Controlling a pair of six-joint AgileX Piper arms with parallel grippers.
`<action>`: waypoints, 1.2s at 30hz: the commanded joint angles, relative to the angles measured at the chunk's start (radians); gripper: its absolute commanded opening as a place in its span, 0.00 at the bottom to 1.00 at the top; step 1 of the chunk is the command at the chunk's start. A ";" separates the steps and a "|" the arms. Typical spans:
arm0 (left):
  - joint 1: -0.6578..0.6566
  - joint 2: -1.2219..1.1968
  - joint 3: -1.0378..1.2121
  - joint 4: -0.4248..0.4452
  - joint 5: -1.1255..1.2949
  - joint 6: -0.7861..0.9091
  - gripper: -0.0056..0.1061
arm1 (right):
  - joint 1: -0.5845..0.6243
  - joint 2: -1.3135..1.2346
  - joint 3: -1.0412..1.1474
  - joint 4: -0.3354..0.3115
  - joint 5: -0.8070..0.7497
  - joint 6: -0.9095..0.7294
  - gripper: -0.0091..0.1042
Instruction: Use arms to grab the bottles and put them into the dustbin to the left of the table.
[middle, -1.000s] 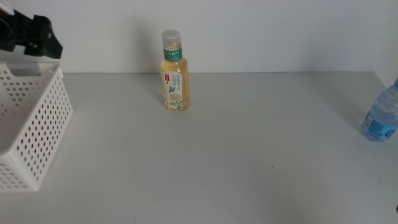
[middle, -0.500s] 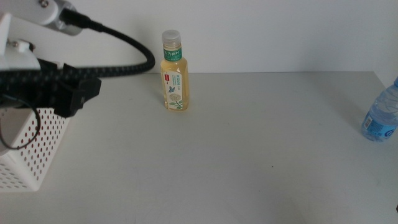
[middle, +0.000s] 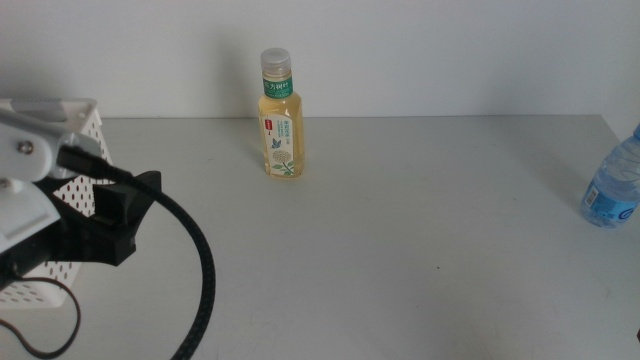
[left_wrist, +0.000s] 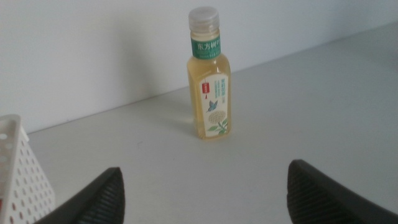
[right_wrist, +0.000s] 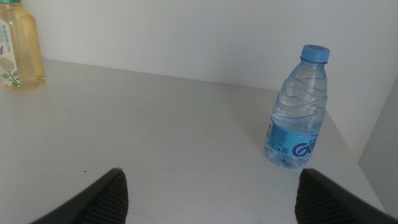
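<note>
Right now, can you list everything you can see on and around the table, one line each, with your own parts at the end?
tea bottle: one, pale yellow with a green-white label and clear cap, upright at the back of the table near the wall.
water bottle: one, clear with a blue cap and blue label, upright at the table's right edge.
dustbin: one, white perforated plastic basket, at the table's left side, mostly hidden behind the left arm.
table: one, light grey, under everything.
wall: white, behind the table.
left gripper: one, dark jaws open, facing the tea bottle, apart from it.
right gripper: one, dark jaws open, waiting short of the water bottle.
</note>
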 joint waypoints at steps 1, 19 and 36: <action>-0.023 -0.016 0.045 0.011 -0.219 -0.100 0.85 | -0.007 0.013 -0.010 -0.009 -0.080 -0.003 0.91; -0.037 0.213 0.134 0.340 -0.531 -0.384 0.87 | -0.007 0.013 -0.010 -0.009 -0.080 -0.003 0.91; -0.037 0.737 0.031 0.252 -1.064 -0.425 0.87 | -0.007 0.013 -0.010 -0.009 -0.080 -0.003 0.91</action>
